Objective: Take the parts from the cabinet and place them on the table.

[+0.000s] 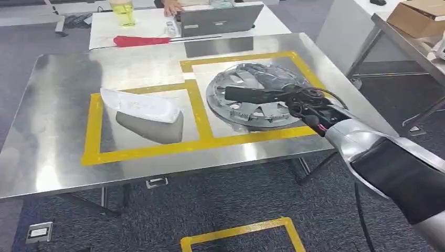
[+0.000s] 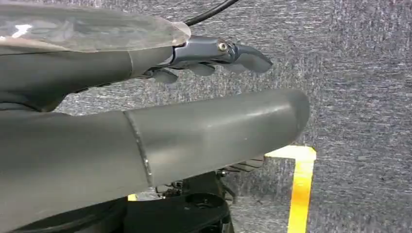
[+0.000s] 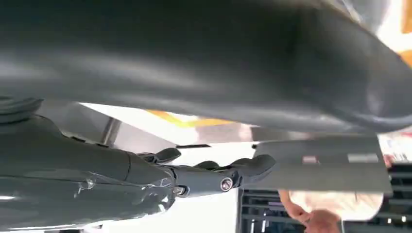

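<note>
Grey carpet surrounded the polished steel table (image 1: 63,157) that filled the middle of the head view, its top marked with two yellow tape rectangles (image 1: 191,100). At the far upper left we saw a yellow-green cup (image 1: 123,12) and a red strip (image 1: 139,40) on a white desk, with a grey laptop (image 1: 218,20) and a person's hand (image 1: 172,7) further right. In the left rectangle lay a white curved plastic trim part (image 1: 140,106), resting flat. In the right rectangle sat a silver round spoked wheel cover (image 1: 257,94), also flat on the steel. Our right hand (image 1: 262,95) stretched over that cover from the lower right of the frame, fingers extended and together, holding nothing we could make out; whether it touched the cover we could not tell. Our left hand (image 2: 214,56) hung over the carpet, fingers loosely apart and empty. We judged both parts delivered, so the right hand should lift straight up before withdrawing, to avoid dragging the cover across the tape.
</note>
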Robot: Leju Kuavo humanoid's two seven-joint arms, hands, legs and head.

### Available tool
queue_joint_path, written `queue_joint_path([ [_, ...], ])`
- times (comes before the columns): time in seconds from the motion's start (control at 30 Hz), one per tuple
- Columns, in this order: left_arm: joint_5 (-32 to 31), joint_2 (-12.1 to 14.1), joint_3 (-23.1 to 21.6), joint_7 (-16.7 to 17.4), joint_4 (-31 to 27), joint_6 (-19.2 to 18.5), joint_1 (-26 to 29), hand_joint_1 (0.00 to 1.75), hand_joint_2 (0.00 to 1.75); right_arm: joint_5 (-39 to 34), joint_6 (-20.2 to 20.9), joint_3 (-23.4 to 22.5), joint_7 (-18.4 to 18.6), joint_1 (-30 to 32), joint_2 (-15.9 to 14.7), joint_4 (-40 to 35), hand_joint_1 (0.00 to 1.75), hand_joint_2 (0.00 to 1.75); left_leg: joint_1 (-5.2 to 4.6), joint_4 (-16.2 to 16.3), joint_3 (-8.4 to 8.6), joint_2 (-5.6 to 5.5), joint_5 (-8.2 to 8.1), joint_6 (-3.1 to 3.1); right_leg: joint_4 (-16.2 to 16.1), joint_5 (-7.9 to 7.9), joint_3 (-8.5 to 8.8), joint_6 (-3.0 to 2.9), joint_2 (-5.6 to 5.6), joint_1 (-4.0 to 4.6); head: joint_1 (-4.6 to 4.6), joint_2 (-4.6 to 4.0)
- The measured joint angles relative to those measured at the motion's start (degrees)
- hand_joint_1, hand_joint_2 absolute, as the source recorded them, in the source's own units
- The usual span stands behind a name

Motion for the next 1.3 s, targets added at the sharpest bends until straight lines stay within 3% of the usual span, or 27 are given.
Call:
queue_joint_path([
  [0.33, 1.09, 0.0, 0.0, 0.22, 0.0, -0.22, 0.27, 0.0, 0.0, -15.94, -0.87, -5.58, -5.31, 2.67, -1.29, -9.05, 0.0, 0.0, 0.01, 0.0, 0.09, 0.04, -0.01, -0.01, -0.02, 0.0, 0.03, 0.0, 0.01, 0.0, -0.02, 0.0],
  [0.43, 1.73, 0.0, 0.0, 0.26, 0.0, 0.17, 0.61, 0.0, 0.0, -25.53, -2.76, -8.18, -6.21, 5.53, -2.91, -16.97, 0.0, 0.0, 0.01, 0.0, 0.11, 0.05, -0.01, -0.01, -0.02, -0.01, 0.05, 0.0, 0.01, -0.01, 0.0, 0.0],
  [0.57, 1.99, 0.0, 0.0, 0.26, 0.02, 0.33, 1.02, 0.0, 0.0, -28.92, -3.85, -10.71, -6.09, 8.39, -4.98, -26.02, 0.0, 0.0, 0.01, 0.0, 0.12, 0.06, -0.02, -0.01, -0.02, -0.02, 0.03, -0.01, 0.01, -0.01, 0.04, 0.0],
  [0.67, 2.6, 0.0, 0.0, 0.11, 0.02, 0.55, 1.19, 0.0, 0.0, -33.9, -5.09, -13.01, -9.82, 11.63, -5.95, -33.34, 0.0, 0.0, 0.02, 0.0, 0.19, 0.07, -0.02, -0.01, -0.04, -0.02, 0.08, -0.02, 0.0, 0.0, 0.0, 0.0],
  [0.83, 3.34, -0.06, 0.0, -0.63, 0.0, 0.66, 2.21, 0.0, 0.0, -42.75, -5.66, -17.87, -16.08, 21.99, -6.64, -51.72, 0.0, 0.0, 0.03, -0.02, 0.27, 0.06, -0.14, -0.12, -0.04, -0.15, 0.2, -0.11, -0.01, 0.02, 0.02, 0.0],
  [1.0, 3.54, -0.44, 0.0, -0.9, 0.02, 0.68, 2.69, 0.0, 0.0, -41.75, -0.44, -20.65, -23.36, 33.88, -4.61, -66.52, 0.0, 0.0, 0.03, -0.05, 0.36, 0.03, -0.29, -0.27, -0.05, -0.3, 0.3, -0.2, -0.02, 0.05, 0.09, 0.0],
  [1.13, 3.8, -0.72, 0.0, -0.87, 0.02, 0.85, 2.77, 0.0, 0.0, -37.89, 0.42, -20.54, -24.39, 39.64, -2.69, -73.29, 0.0, 0.0, 0.03, -0.12, 0.38, 0.03, -0.29, -0.28, -0.04, -0.39, 0.29, -0.32, -0.03, 0.06, 0.13, 0.0],
  [1.3, 4.09, -0.96, 0.02, -0.76, 0.0, 0.85, 2.75, 0.0, 0.0, -37.18, 0.86, -20.02, -24.35, 41.03, -1.11, -76.68, 0.0, 0.0, 0.03, -0.13, 0.48, 0.03, -0.29, -0.27, -0.05, -0.4, 0.39, -0.32, -0.03, 0.06, -0.04, 0.0],
])
